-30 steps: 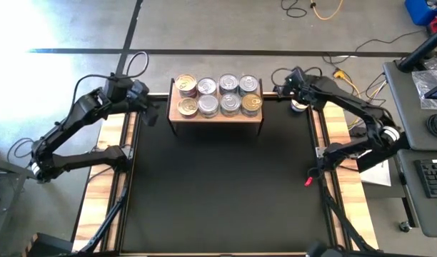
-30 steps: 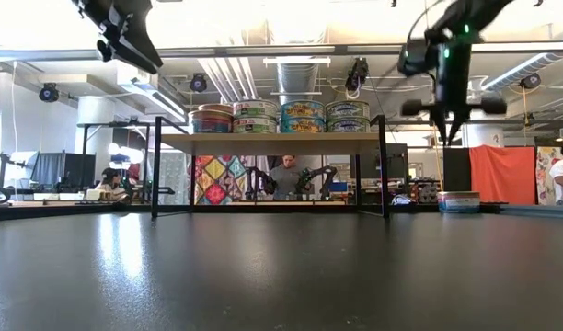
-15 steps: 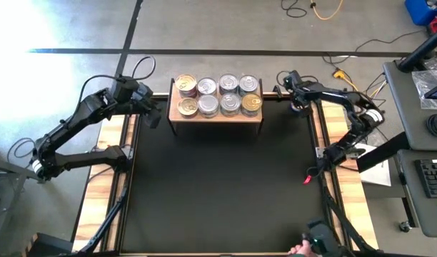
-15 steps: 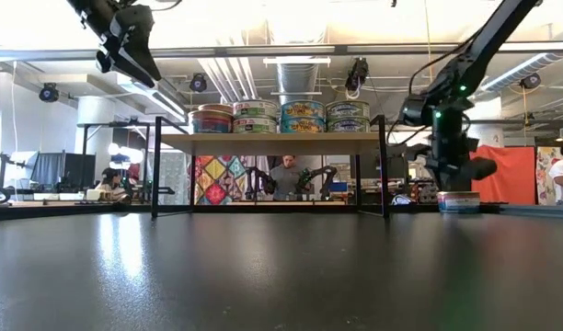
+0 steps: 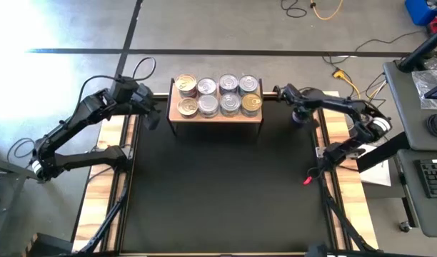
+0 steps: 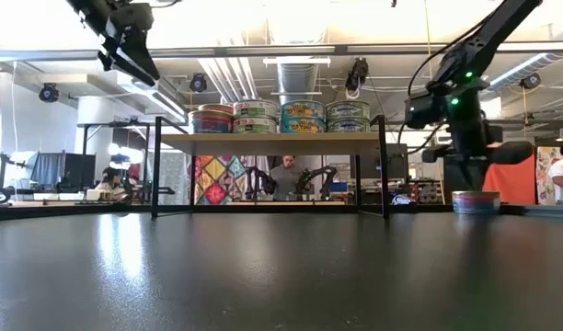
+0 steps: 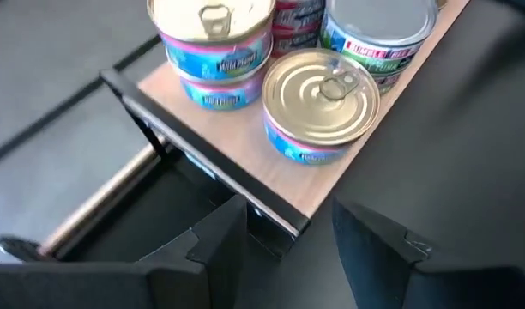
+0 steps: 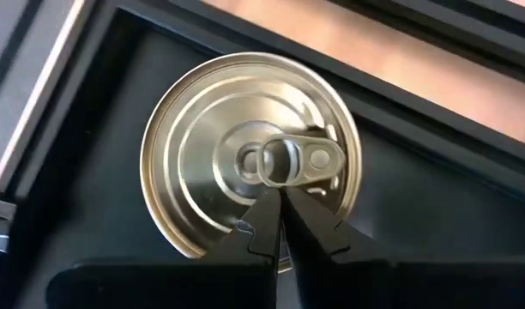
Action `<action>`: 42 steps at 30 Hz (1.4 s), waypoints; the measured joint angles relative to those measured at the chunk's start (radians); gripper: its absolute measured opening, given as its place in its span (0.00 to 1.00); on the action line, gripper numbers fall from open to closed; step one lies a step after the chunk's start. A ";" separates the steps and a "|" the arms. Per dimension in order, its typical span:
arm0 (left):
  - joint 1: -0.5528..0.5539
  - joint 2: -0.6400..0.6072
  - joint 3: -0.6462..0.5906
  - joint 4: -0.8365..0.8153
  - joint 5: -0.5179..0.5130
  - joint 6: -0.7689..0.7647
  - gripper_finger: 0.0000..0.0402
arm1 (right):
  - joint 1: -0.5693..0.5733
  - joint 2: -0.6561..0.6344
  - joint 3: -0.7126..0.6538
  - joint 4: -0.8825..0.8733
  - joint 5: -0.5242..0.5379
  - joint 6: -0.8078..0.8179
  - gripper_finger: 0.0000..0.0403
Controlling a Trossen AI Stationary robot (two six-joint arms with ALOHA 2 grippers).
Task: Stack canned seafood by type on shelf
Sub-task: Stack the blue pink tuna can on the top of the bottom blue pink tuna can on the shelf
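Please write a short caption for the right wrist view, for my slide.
Shut right gripper poised directly above the pull tab of a silver-lidded can on the black table.

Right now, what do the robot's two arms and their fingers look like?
Both arms are dark, jointed links. The left gripper has two blocky matte-black fingers. The right gripper has slim black fingers tapering to points. The right arm carries a green light and a loose black cable in the low view.

overhead looks straight down, low looks level across; both share the shelf (image 5: 216,113), wrists sit close.
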 joint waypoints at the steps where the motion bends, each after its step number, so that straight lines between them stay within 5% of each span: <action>1: 0.000 0.000 0.000 0.010 0.000 0.017 0.39 | 0.023 -0.018 -0.022 0.002 0.006 0.018 0.03; 6: 0.000 -0.001 0.000 0.114 0.043 0.095 0.37 | 0.161 -0.123 -0.145 -0.045 0.008 0.194 0.03; 14: 0.000 0.013 0.000 0.343 0.482 0.130 0.37 | 0.450 -0.283 -0.240 -0.080 -0.031 0.236 0.03; 16: 0.000 0.022 0.000 0.378 0.524 0.131 0.37 | 0.538 -0.293 -0.225 -0.093 -0.041 0.270 0.03; 25: -0.005 0.114 0.000 0.363 0.543 0.041 0.36 | 0.918 -0.168 -0.113 -0.114 -0.058 0.309 0.03; 29: -0.035 0.152 0.000 0.376 0.732 0.018 0.36 | 1.083 -0.077 -0.038 -0.112 -0.108 0.256 0.03; 31: -0.089 0.159 0.000 0.439 0.694 -0.040 0.36 | 1.156 -0.040 0.003 -0.111 -0.145 0.243 0.03; 38: -0.352 0.193 0.000 0.561 0.303 -0.163 0.36 | 1.328 0.072 0.204 -0.088 -0.302 -0.007 0.03; 42: -0.487 0.239 0.000 0.576 0.214 -0.250 0.36 | 1.374 0.083 0.362 -0.252 -0.297 -0.173 0.03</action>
